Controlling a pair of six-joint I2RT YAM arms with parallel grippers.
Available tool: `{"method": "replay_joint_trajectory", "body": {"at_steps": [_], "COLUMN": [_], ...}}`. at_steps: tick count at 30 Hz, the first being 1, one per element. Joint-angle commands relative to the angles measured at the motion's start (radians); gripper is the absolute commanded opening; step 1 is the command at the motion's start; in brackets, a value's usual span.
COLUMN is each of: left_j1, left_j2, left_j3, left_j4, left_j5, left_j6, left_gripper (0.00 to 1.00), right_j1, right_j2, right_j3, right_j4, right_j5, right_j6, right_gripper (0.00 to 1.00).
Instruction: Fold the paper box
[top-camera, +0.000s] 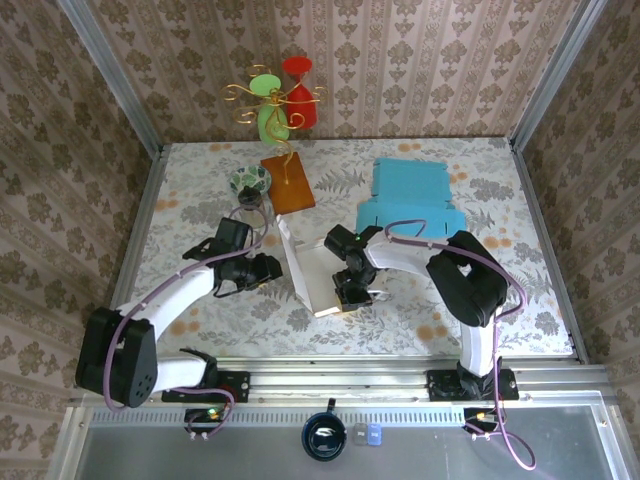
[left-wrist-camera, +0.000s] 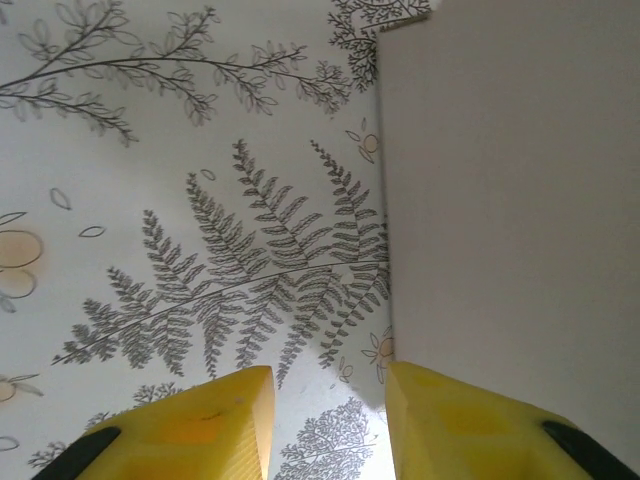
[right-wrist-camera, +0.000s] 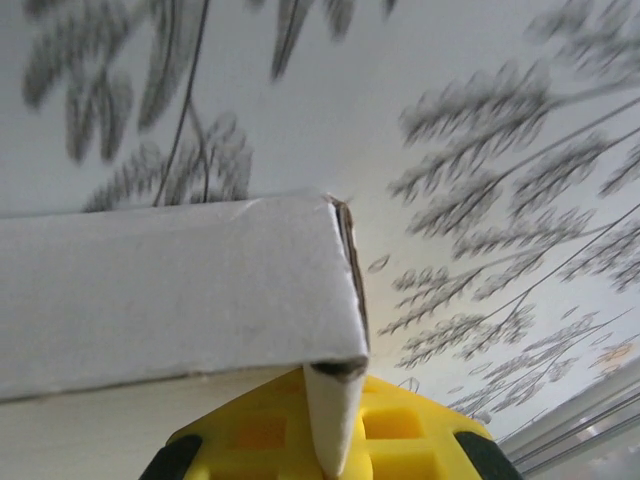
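Midway across the bench (top-camera: 500, 290), the white paper box (top-camera: 312, 268) lies between the two arms.

The right fingers (right-wrist-camera: 400, 440) are pressed together on a thin cardboard edge of the box at its near right corner, where the card shows a folded corner just above them. The left fingers (left-wrist-camera: 215, 425) are spread, with the fern-patterned bench showing in the gap; they sit raised above the bench at the box's left side, and its white panel lies against the right-hand finger of the pair. From above, the box's left edge looks raised. Farther back a blue box (top-camera: 410, 195) lies apart from it, with an orange-brown board (top-camera: 288, 182) and a small bowl (top-camera: 250, 181) to the left.
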Motion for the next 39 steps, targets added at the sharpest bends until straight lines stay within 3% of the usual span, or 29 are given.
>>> {"method": "replay_joint_trajectory", "body": {"at_steps": [1,5,12,19,22,27,30,34,39], "left_j1": [-0.006,-0.005,-0.009,-0.025,-0.033,-0.038,-0.041,-0.041,-0.044], "left_j2": [0.011,0.012,0.007,-0.002,-0.003,-0.003,-0.018,-0.029,-0.029], "left_j3": [-0.002,0.002,0.007,0.032,0.038,0.035,0.033,0.025,0.018], "left_j4": [0.035,0.04,0.068,0.065,0.065,0.072,0.067,0.065,0.07], "left_j5": [0.039,0.043,0.025,-0.025,-0.047,-0.067,-0.081,-0.086,-0.091], "left_j6": [0.001,0.003,-0.016,-0.042,-0.056,-0.074,-0.077,-0.084,-0.104], "left_gripper": [0.35,0.35,0.35,0.35,0.35,0.34,0.35,0.35,0.34], "right_j1": [0.028,0.041,0.022,-0.006,-0.037,-0.146,-0.155,-0.158,-0.158], "right_j2": [0.021,-0.013,-0.115,-0.18,-0.176,-0.092,-0.026,0.08,0.173], "right_j3": [0.022,0.034,0.144,0.274,0.294,0.313,0.36,0.425,0.499], "right_j4": [0.032,0.033,-0.111,-0.205,-0.16,-0.139,-0.158,-0.198,-0.223], "right_j5": [-0.015,0.026,0.194,0.314,0.336,0.252,0.25,0.265,0.265], "right_j6": [0.143,0.116,-0.221,-0.641,-0.875,-1.257,-1.45,-1.598,-1.652], "right_gripper": [0.1,0.31,0.46,0.47,0.45,0.41,0.41,0.45,0.47]}}
